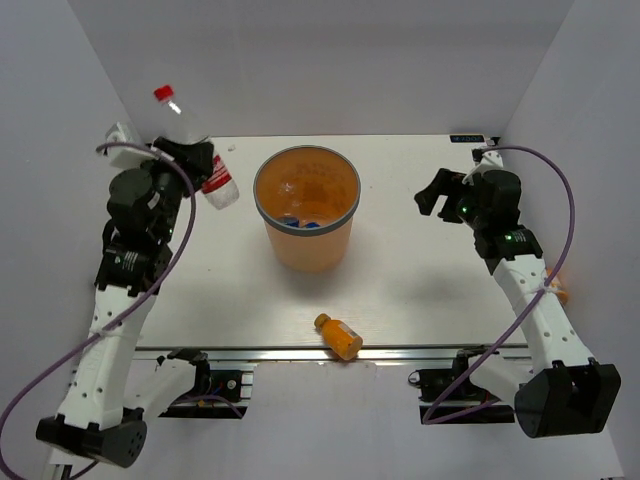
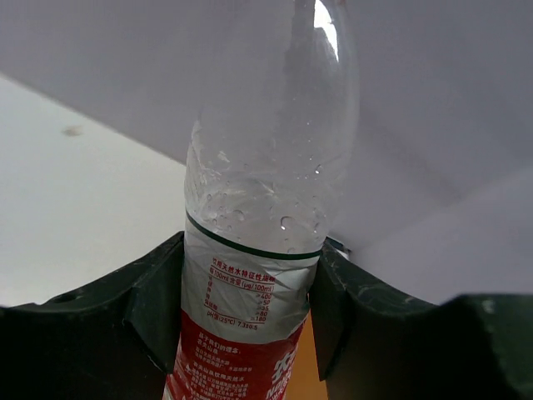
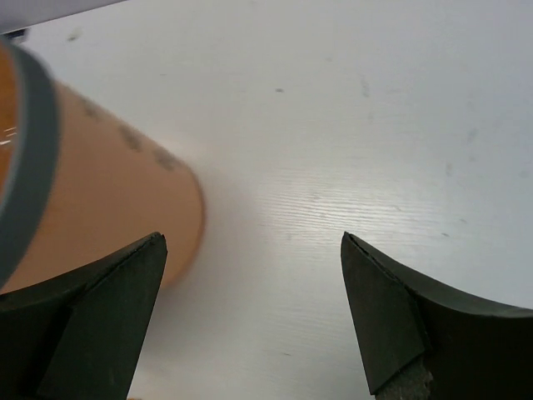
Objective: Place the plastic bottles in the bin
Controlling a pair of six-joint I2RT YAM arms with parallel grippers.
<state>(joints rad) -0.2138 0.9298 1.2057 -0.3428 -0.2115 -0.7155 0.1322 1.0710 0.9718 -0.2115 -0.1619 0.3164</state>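
A round translucent orange plastic bin with a grey rim (image 1: pixel 305 252) stands upright on a white table (image 1: pixel 420 290). Small blue shapes show through its opening at the bottom; what they are cannot be told.

To the left of the bin, the left gripper (image 1: pixel 195 155) pinches a clear plastic bottle with a red label and red cap (image 1: pixel 219 184). The bottle is tilted, with its cap pointing up and away from the bin and its labelled base end nearest the bin, just beside the rim. The base is well clear of the table. In the left wrist view, the left gripper (image 2: pixel 250 308) has its two dark fingers (image 2: pixel 150 308) pressed against either side of the clear plastic bottle (image 2: pixel 258 225) at the top of the label.

To the right of the bin, well apart from it, the right gripper (image 1: pixel 432 193) holds nothing. In its wrist view, the right gripper (image 3: pixel 254 308) has its fingers (image 3: pixel 383 317) spread wide over bare table, with the bin's wall (image 3: pixel 100 208) at the left.

In front of the bin, a small orange plastic bottle with an orange cap (image 1: pixel 339 337) lies on its side by the table's near edge.
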